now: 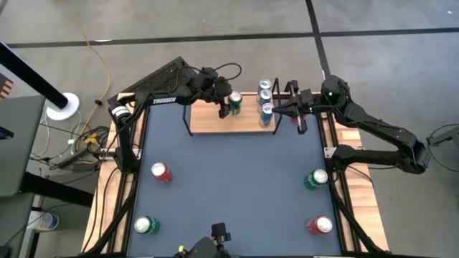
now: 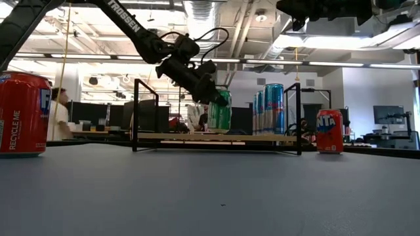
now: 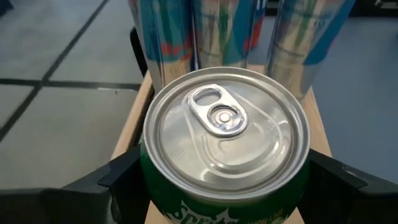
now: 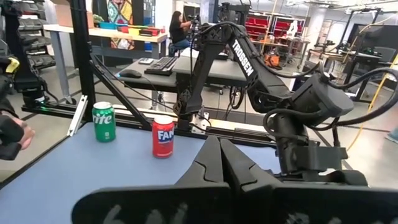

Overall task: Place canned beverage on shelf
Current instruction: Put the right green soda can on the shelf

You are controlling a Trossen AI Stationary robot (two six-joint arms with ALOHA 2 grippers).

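- The green can [image 1: 235, 99] stands upright on the shelf [image 1: 208, 122], at about 12 o'clock on the table [image 1: 229, 186], its base on or just above the light-wood board.
- The left gripper [image 1: 229, 104] clasps this can, a finger [image 3: 109, 186] on either side, the jaws spread to the can's width.
- Three tall blue cans [image 1: 265, 100] stand in a row on the shelf, at 3 o'clock of the green can.
- The right gripper [image 1: 281, 107] hovers just at 3 o'clock of those blue cans, its jaws pressed together and holding nothing.
- Loose cans rest on the table: red [image 1: 161, 172] and green [image 1: 145, 226] toward 8 o'clock, green [image 1: 316, 178] and red [image 1: 320, 225] toward 4 o'clock.
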